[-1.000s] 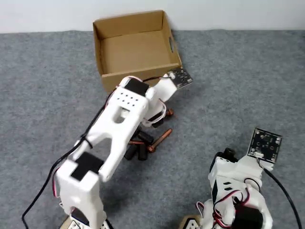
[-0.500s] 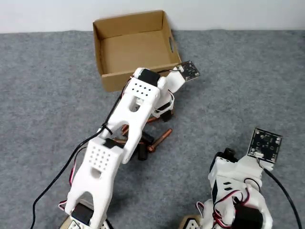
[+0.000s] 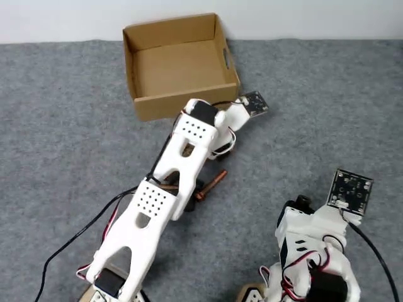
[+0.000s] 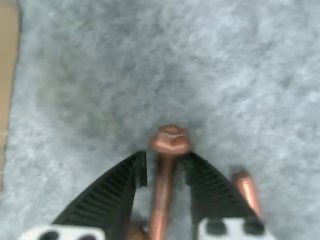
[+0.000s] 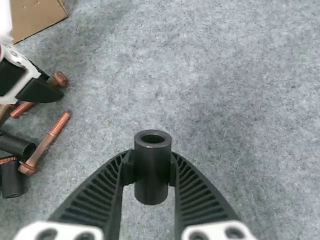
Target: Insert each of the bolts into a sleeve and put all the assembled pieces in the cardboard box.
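Centre frame in the high view, just below the cardboard box [image 3: 179,99], the left claw [image 4: 165,161] straddles a copper bolt [image 4: 170,141] lying on the grey tabletop [image 3: 327,100], jaws slightly spread with thin gaps beside the shaft. At lower right, the right claw [image 5: 151,161] pinches a black sleeve [image 5: 152,145]. Spare bolts [image 5: 47,142] and loose sleeves [image 5: 12,145] lie beside the left arm.

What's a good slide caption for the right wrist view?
Right gripper clamps a black sleeve, open end toward the camera, over grey carpet, with loose bolts lying farther off.
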Robot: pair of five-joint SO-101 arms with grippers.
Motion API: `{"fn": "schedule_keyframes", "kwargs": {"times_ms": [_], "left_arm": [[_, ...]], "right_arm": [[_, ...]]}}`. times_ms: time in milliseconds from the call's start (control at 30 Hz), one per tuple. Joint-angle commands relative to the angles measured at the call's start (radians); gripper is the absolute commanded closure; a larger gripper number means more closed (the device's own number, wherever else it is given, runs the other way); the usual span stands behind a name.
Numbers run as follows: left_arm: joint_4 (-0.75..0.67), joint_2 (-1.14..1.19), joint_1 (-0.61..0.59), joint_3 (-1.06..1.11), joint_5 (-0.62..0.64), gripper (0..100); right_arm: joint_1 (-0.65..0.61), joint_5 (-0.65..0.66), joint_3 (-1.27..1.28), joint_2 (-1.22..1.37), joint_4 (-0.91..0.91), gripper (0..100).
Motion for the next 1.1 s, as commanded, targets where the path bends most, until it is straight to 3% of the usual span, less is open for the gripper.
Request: {"fn": "schedule_keyframes", "kwargs": {"times_ms": [0, 67, 200, 300, 467, 667, 833, 1067], "left_arm": [[0.012, 0.005, 0.0, -0.084, -0.005, 95], [0.014, 0.0, 0.006, -0.09, -0.005, 100], [0.041, -0.002, 0.029, -0.168, 0.017, 99], [0.041, -0.032, 0.04, -0.226, 0.126, 99], [0.043, -0.252, 0.068, -0.084, 0.278, 99], [0.041, -0.672, 0.092, 0.392, 0.385, 99], [0.037, -1.082, 0.091, 0.849, 0.396, 100], [0.008, -1.631, 0.089, 1.299, 0.457, 100]], "right_arm": [[0.007, -0.014, -0.006, -0.002, -0.022, 99.1], [0.007, -0.014, -0.006, -0.002, -0.022, 99.1], [0.005, -0.014, -0.006, -0.002, -0.021, 99.1], [0.005, -0.014, -0.006, -0.002, -0.019, 99.1], [0.004, -0.012, -0.012, -0.004, -0.015, 99.1], [0.002, -0.009, -0.014, -0.004, -0.015, 99.1], [0.002, -0.009, -0.02, -0.012, -0.013, 99.1], [-0.025, 0.011, -0.094, -0.002, -0.01, 99.1]]}}
